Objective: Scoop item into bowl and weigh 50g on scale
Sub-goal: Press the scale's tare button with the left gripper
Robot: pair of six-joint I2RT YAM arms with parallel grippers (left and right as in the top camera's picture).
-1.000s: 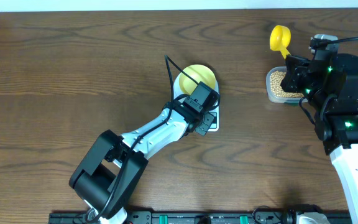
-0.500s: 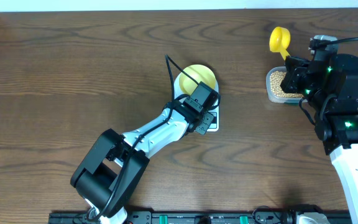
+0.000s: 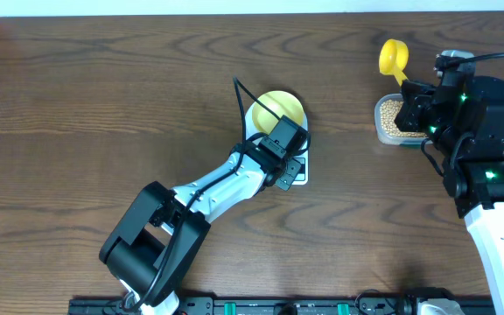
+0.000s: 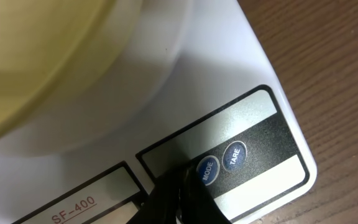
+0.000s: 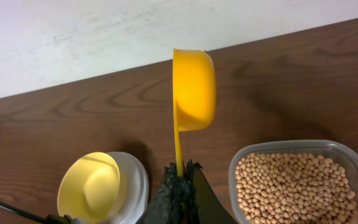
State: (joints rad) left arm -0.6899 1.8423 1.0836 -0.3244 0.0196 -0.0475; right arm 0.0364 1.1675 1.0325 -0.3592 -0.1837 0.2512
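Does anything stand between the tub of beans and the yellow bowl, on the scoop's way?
Nothing visible does. Only bare table lies between the tub and the bowl. The left gripper is at the buttons of the scale, off that path.

scoop (image 5: 194, 87): bright yellow
bowl (image 5: 91, 186): pale yellow
beans (image 5: 294, 183): tan-beige
tub (image 5: 291, 148): clear
scale (image 4: 229, 56): white, black-and-silver front panel
buttons (image 4: 234, 155): blue, white lettering
table (image 3: 103, 105): dark brown wood grain

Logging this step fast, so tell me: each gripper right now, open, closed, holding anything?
Left gripper: closed, holding nothing, tips by the buttons of the scale.
Right gripper: closed on the handle of the yellow scoop.
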